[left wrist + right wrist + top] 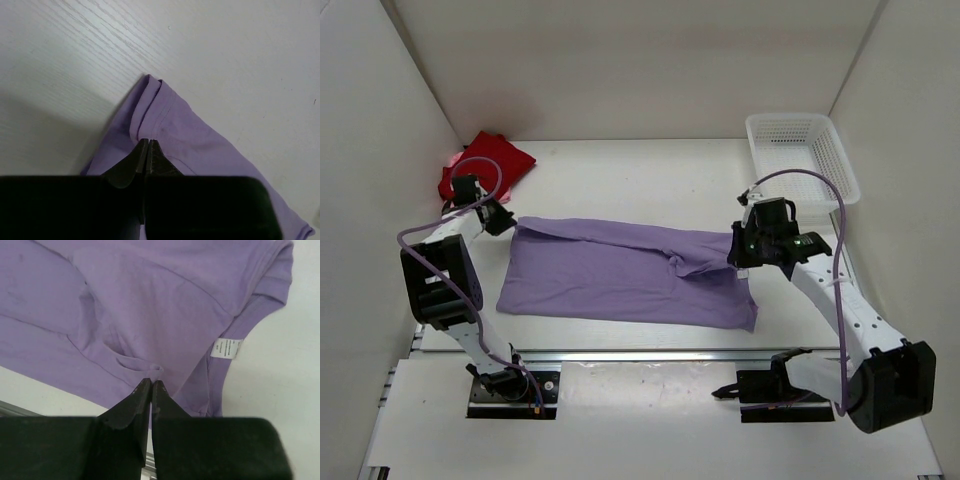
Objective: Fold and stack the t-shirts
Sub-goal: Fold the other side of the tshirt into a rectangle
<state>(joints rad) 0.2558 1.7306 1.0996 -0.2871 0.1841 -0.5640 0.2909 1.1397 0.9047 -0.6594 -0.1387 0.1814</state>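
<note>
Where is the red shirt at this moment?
In the top view the red shirt lies bunched in the far left corner of the table, just beyond the left gripper, which pinches a corner of the purple shirt.

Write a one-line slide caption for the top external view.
The left gripper and right gripper pinch opposite ends of the lavender t-shirt; dark red t-shirt far left, white mesh basket far right.

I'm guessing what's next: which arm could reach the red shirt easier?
Probably left. The red shirt lies just behind the left tool; the right tool pinches the purple shirt far across, by the basket.
</note>
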